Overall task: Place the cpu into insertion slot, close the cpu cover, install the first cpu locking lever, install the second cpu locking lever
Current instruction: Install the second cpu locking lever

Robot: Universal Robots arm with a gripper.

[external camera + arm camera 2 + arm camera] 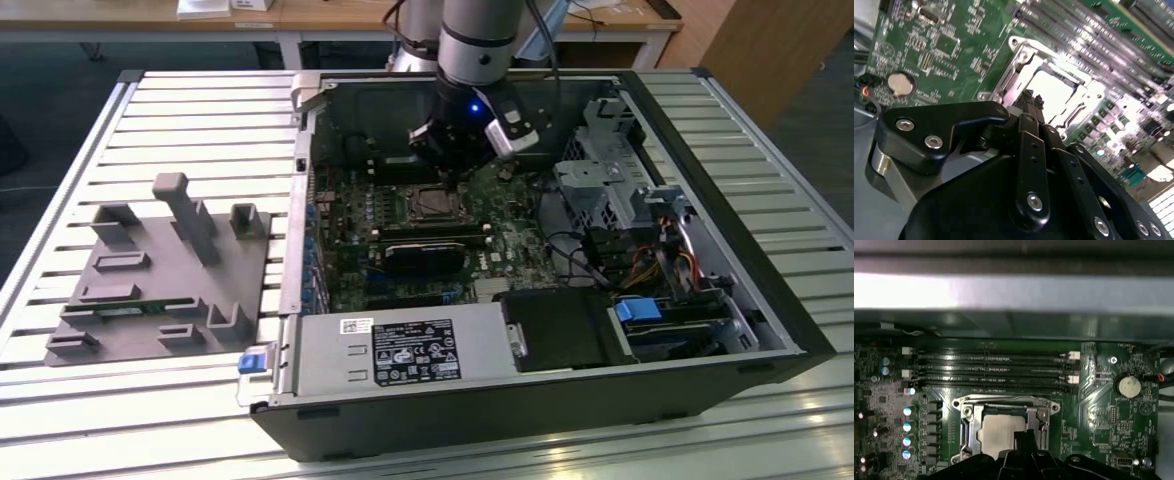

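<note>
The cpu [999,432] lies flat in the insertion slot [430,204] on the green motherboard, its pale metal top showing. The silver cpu cover [968,426] is down around it and frames the chip [1050,90]. My gripper [1032,98] hangs just above the socket's edge, its dark fingertips together and holding nothing. In the first wrist view the gripper [1022,441] overlaps one side of the chip. In the exterior view the gripper [447,172] stands over the far side of the socket, inside the open computer case.
Long black memory slots [994,372] run beside the socket, and a coin battery [1128,386] sits further along the board. A black module [424,255], the power supply [400,352] and a drive cage [607,182] crowd the case. A grey fixture [160,270] lies outside, at the exterior view's left.
</note>
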